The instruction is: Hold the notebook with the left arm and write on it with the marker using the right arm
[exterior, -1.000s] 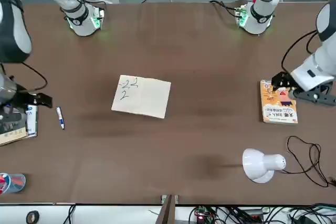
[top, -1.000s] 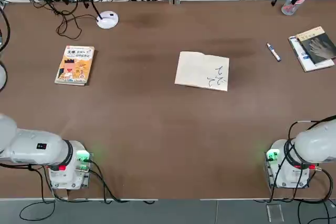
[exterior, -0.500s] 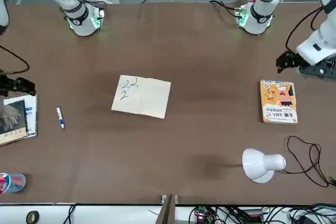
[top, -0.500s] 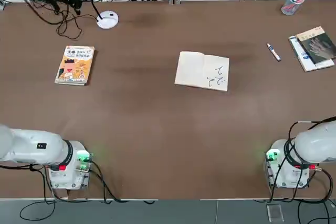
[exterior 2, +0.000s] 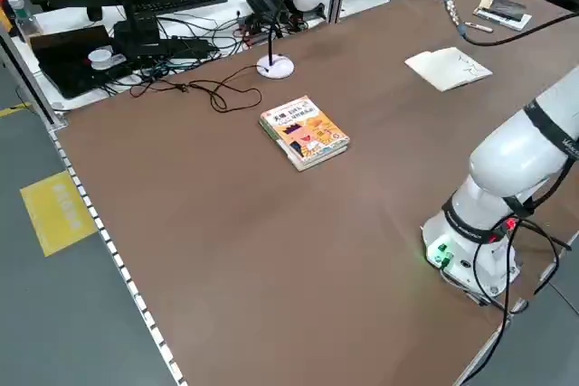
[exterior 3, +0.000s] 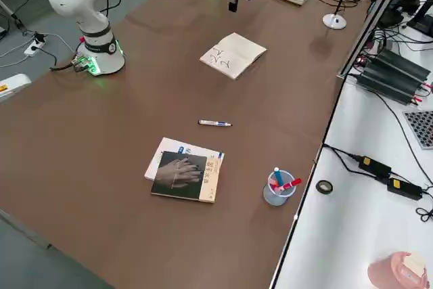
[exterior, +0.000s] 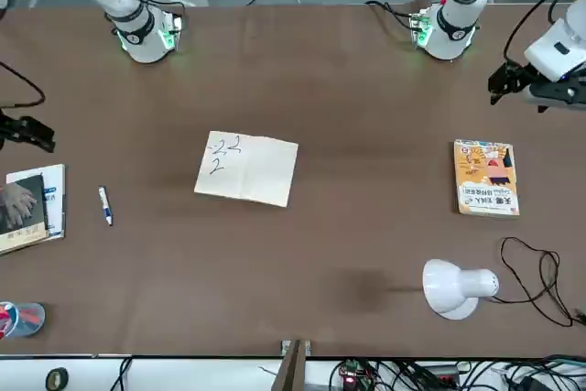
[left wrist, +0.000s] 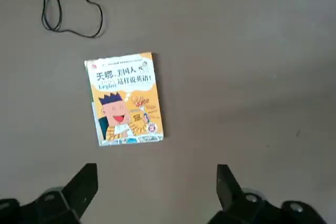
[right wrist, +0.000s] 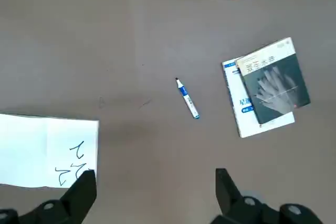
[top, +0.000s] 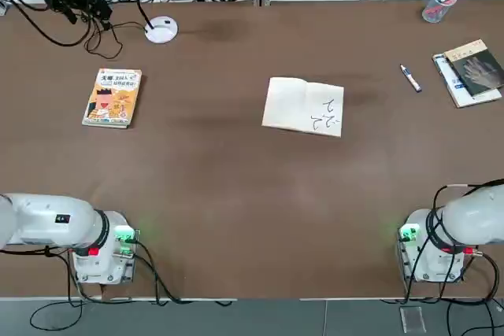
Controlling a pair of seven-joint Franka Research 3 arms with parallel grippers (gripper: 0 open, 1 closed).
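A wide brown bench (top: 236, 194) carries one open notebook (top: 303, 106) lying flat near its middle, with a few dark pen strokes on the page toward the robot's right. One blue-and-white marker (top: 410, 78) lies loose on the bench to the right of the notebook, well apart from it, with nothing gripping it. Written marks on the page and a marker set down aside are what the task would leave if the writing were done, though the same scene could be a pause between strokes. Neither arm touches the task's things. The left end effector (left wrist: 157, 192) hangs high over the far left of the bench, its two fingers spread wide and empty, above one orange paperback (top: 113, 97). The right end effector (right wrist: 156, 192) hangs high over the far right, fingers also spread and empty, with the marker and notebook corner below it. Beside the marker at the right edge lies one small stack of two books (top: 471, 72), and beyond it one clear cup (top: 437, 7) holding pens. One white desk lamp (top: 162, 5) stands at the far left, its cable trailing nearby.
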